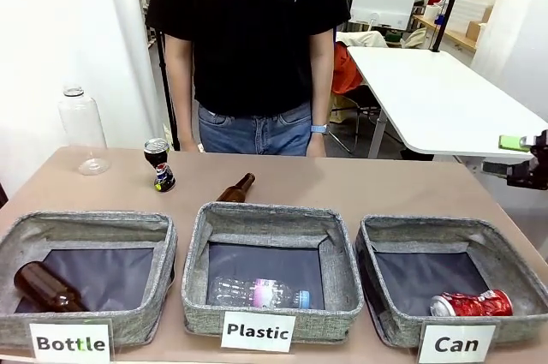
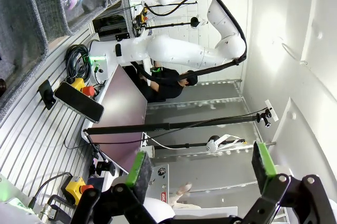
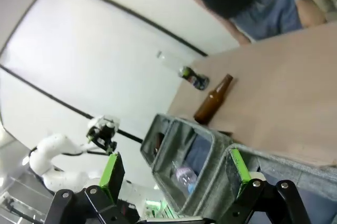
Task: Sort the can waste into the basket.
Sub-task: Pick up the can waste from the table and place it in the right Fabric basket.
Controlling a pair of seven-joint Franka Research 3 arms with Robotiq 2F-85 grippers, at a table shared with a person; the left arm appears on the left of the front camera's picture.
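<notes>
The Can basket point(image 1: 390, 248) stands at the front right, and a shiny red can point(image 1: 471, 303) lies in its near corner. A dark can point(image 1: 160, 165) with blue, red and white marks rests on the table at the far left, behind the Bottle basket; the right wrist view shows this dark can point(image 3: 194, 78) far off. My right gripper point(image 1: 514, 157) hovers open at the right edge, above and beyond the Can basket point(image 3: 295, 163). In its own view my right gripper point(image 3: 175, 168) holds nothing. My left gripper point(image 2: 201, 165) is open and empty, pointing off the table into the room.
A brown bottle point(image 1: 237, 188) lies on the table behind the Plastic basket point(image 1: 197, 253), which holds a clear bottle point(image 1: 257, 293). The Bottle basket point(image 1: 163, 248) holds a brown bottle point(image 1: 47, 287). A clear jar point(image 1: 83, 128) stands far left. A person point(image 1: 248, 38) stands at the far edge.
</notes>
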